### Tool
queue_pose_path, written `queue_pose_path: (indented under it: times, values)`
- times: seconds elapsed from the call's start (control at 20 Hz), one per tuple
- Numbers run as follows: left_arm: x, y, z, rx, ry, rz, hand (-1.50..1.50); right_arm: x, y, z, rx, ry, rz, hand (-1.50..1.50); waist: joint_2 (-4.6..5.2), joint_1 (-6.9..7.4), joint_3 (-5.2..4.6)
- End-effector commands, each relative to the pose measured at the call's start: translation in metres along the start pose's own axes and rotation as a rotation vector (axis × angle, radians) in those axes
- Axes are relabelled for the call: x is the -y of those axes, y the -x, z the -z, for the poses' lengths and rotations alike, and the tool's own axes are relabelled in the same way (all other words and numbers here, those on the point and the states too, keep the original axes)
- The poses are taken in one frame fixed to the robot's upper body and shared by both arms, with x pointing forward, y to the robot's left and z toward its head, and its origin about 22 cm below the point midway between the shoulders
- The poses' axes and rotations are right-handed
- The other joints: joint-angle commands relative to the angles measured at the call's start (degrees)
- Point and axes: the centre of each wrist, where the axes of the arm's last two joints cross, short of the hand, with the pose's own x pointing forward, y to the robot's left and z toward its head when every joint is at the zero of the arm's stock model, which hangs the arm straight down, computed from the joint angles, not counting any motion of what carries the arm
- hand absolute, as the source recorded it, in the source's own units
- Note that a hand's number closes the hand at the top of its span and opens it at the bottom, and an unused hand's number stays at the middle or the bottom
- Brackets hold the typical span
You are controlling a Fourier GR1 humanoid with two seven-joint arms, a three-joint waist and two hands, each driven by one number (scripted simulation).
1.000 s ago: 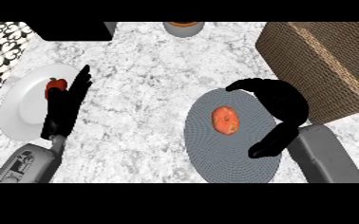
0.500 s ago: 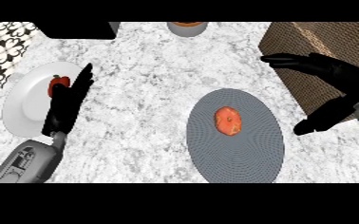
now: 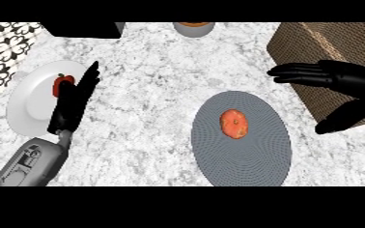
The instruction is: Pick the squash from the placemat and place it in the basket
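On the grey round placemat [image 3: 242,140] the orange squash [image 3: 234,123] lay a little above centre, untouched, with bare mat all round it. Right of it, the right robot hand [image 3: 329,75] hung open and held nothing, its fingers stretched leftward and its thumb hanging low, over the near wall of the brown woven basket [image 3: 314,38]; it seemed posed that way for a reach toward the squash, though it was well apart from it. At the left, the left robot hand [image 3: 73,104] rested open with straight fingers, empty, partly over a white plate [image 3: 28,106] that bore a small red fruit [image 3: 63,83]. Marble counter [image 3: 149,92] lay bare between mat and plate. The basket stood just beside the mat's upper right edge, so the carry looked short, with its rim as the one edge to clear
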Motion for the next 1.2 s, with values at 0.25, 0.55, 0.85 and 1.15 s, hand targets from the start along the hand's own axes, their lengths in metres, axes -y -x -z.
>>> queue_pose_path:
  times: [0.25, 0.55, 0.85, 1.15]
  values:
    - [0.006, 0.005, 0.005, 0.002, -0.004, 0.002, 0.00, -0.020, 0.037, -0.004, 0.140, -0.040, 0.142, -1.50, -0.06, -0.73, -0.03]
    - [-0.011, 0.004, -0.005, 0.000, -0.012, 0.013, 0.00, -0.007, 0.048, 0.006, 0.102, -0.004, 0.114, -1.50, -0.54, -0.92, -0.08]
    - [-0.012, 0.022, 0.004, -0.015, -0.026, 0.010, 0.00, -0.048, 0.066, 0.034, 0.108, -0.034, 0.133, -1.50, -0.20, -1.12, -0.10]
    - [-0.002, 0.016, -0.009, -0.016, -0.003, -0.011, 0.00, -0.080, 0.069, 0.058, 0.124, -0.067, 0.139, -1.50, -0.65, -1.19, -0.08]
